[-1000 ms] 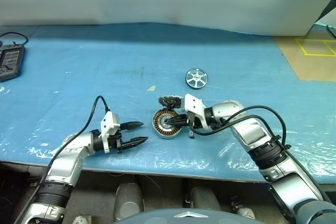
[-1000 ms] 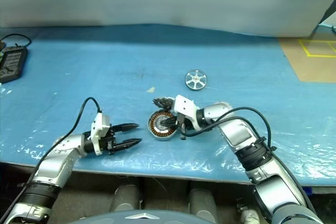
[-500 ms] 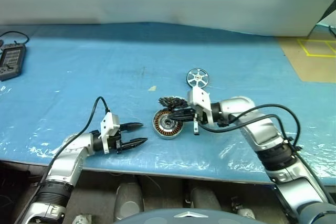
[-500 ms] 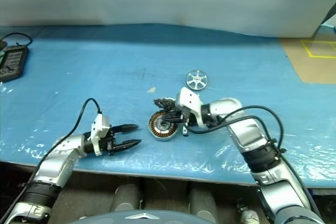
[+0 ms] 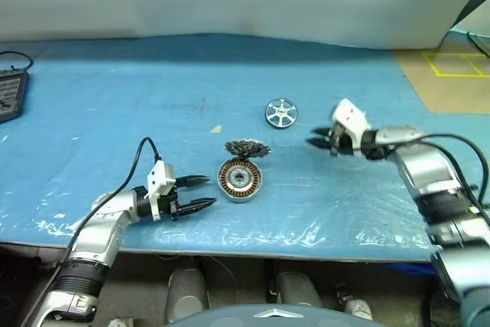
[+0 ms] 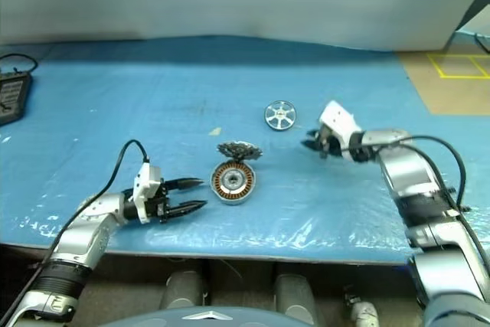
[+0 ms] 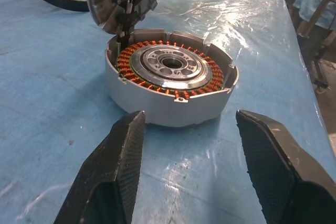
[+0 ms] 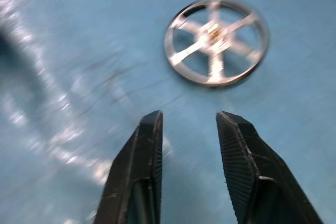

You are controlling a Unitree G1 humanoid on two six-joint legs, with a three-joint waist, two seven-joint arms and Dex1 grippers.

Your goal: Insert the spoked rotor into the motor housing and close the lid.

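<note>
The motor housing [image 5: 240, 179] sat on the blue plastic-covered table [image 5: 115, 105], its copper windings facing up around a silver centre. The lid [image 5: 246, 148] leaned tilted against the housing's far rim, segmented face toward it; its far face was hidden, and where it met the rim was hard to make out. The spoked rotor [image 5: 280, 112] lay flat on the table farther back, apart from both.

The left gripper [image 5: 200, 193] hovered level just to the left of the housing, its two fingers [image 7: 118, 153] spread wide with nothing between them. From its wrist the rotor was cut off at the frame's edge, partly behind the lid.

The right gripper [image 5: 316, 140] hung to the right of the rotor, pointing toward it, near but not touching. Its fingers [image 8: 239, 145] stood a little apart and empty. That wrist view was blurred, but the rotor's hub still showed a brass-coloured centre.

A dark device [image 5: 9, 94] with a cable lay at the table's far left, cut off by the frame.
</note>
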